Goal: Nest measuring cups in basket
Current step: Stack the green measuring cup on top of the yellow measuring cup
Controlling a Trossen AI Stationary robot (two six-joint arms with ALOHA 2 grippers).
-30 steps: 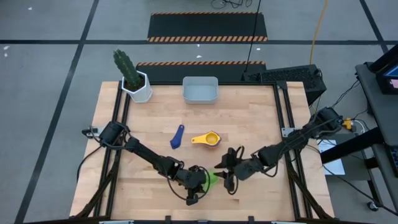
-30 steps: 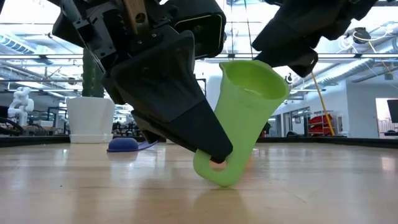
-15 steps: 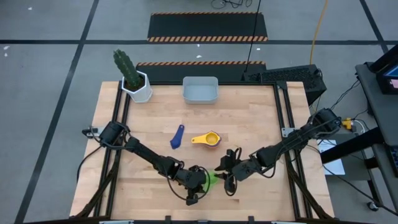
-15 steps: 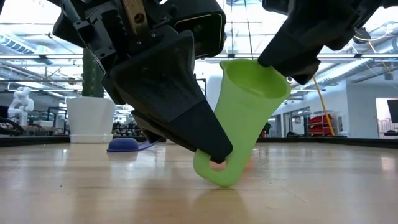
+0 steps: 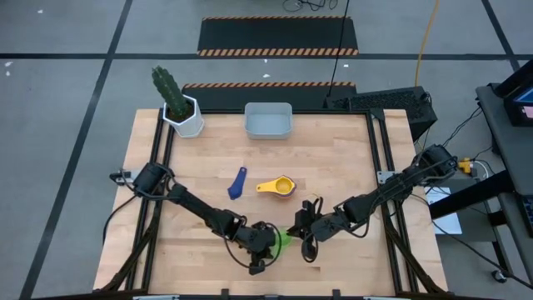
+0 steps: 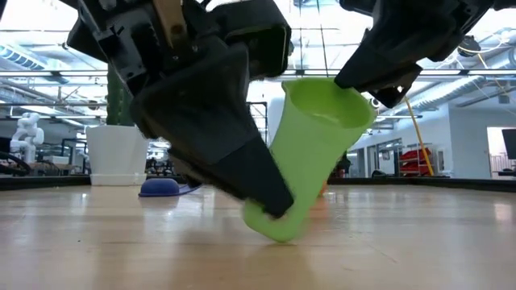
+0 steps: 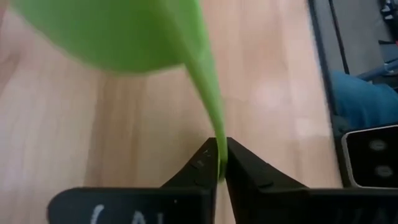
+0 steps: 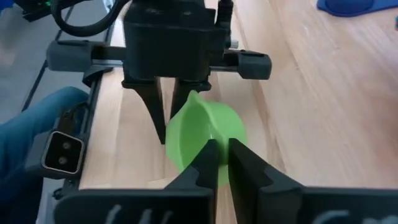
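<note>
The surface is pale blond wood with a plank grain, framed by black rails. A lime-green measuring cup is the brightest thing, between two black arms. Farther in lie a dark blue cup and a yellow cup nested in a darker one. The basket at the far edge is pale grey-blue. To its left, a dark green cactus stands in a white pot. The floor is grey with dark lines, and beyond the surface lie black mats edged with orange-and-black hazard stripes. A yellow cable runs at the far right.
</note>
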